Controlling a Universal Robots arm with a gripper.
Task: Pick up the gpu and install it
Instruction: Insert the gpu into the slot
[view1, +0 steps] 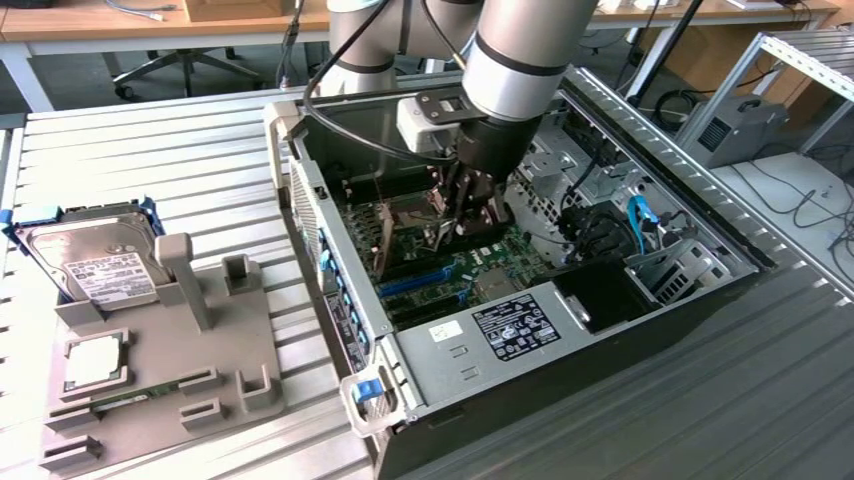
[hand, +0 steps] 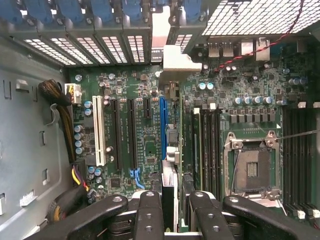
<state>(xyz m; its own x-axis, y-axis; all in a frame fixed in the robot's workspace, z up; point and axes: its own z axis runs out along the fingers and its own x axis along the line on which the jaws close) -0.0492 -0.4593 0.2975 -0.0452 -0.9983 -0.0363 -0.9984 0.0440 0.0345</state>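
We see the gripper (view1: 470, 212) reached down into the open computer case (view1: 694, 330), which lies on its side on the slatted metal tabletop (view1: 200, 150), and the jaws are clenched on the gpu (view1: 400, 232), holding it edge-on above the motherboard (view1: 461, 268). In the wrist view the card (hand: 171, 165) runs straight out from between the black fingers (hand: 149, 215), its silver end bracket (hand: 172, 57) up against the rear slot covers (hand: 75, 47) of the case, just beside the blue expansion slot (hand: 163, 127). Crowding that spot are the white slot (hand: 98, 131), the row of memory slots (hand: 210, 145) and the empty processor socket (hand: 252, 170), with a bundle of power cables (hand: 62, 120) along the case wall. Inside the case we also see the power supply with its label (view1: 514, 328) near the front corner and blue cables (view1: 638, 218) by the drive bays. Right beside the case, at the exterior view's left, a grey holder tray (view1: 174, 350) carries a hard drive (view1: 87, 258), a processor (view1: 91, 362) and a memory stick (view1: 134, 393).
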